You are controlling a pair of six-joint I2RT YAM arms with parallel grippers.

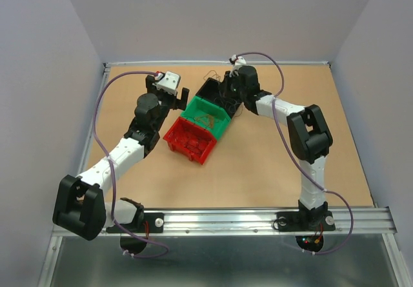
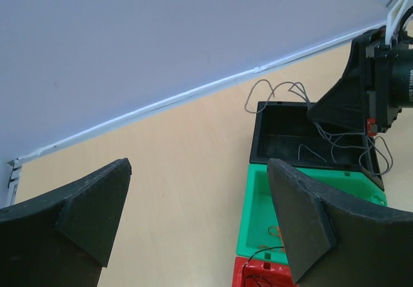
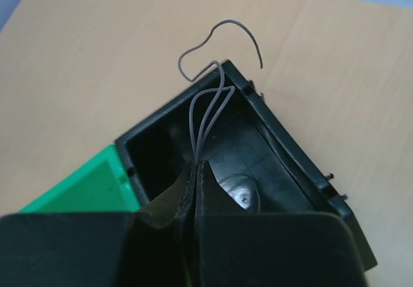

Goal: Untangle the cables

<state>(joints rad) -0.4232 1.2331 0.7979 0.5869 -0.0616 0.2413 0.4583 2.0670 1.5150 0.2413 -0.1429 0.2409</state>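
Observation:
Three bins stand in a row on the table: a black bin (image 1: 213,94), a green bin (image 1: 205,120) and a red bin (image 1: 189,140). My right gripper (image 3: 197,168) is shut on thin grey cables (image 3: 208,100) and holds them over the black bin (image 3: 290,164); their loose ends curl past the bin's far corner. In the left wrist view the grey cables (image 2: 303,97) drape over the black bin (image 2: 284,138). My left gripper (image 2: 197,203) is open and empty, left of the green bin (image 2: 258,222). Orange cable lies in the green bin, dark cable in the red bin (image 2: 261,277).
The right arm's gripper body (image 2: 374,90) hangs over the black bin's right side in the left wrist view. The table's back edge meets the wall (image 2: 161,100). Bare wood tabletop (image 1: 277,164) lies right of the bins.

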